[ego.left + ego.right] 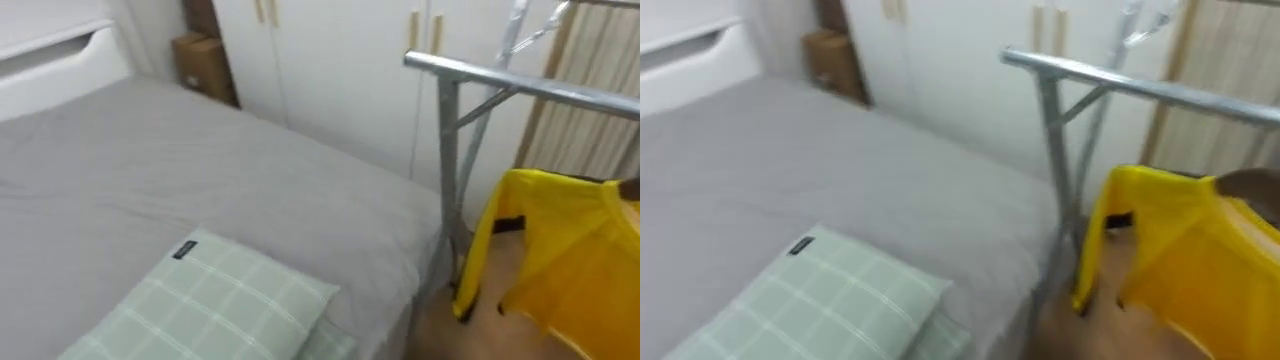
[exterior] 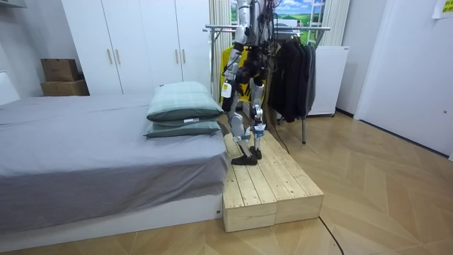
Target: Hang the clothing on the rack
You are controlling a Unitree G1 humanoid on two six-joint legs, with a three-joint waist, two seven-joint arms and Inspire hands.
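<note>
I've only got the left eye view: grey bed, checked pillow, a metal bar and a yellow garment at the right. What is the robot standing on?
Observer: On a wooden platform set against the side of the bed.
Operator: Is anything hanging on the rack already?
Observer: Yes, dark clothes hang from the clothes rack, toward the room view's right.
Operator: What's past those?
Observer: A white cabinet stands just behind the dark clothes, near the wall.
</note>
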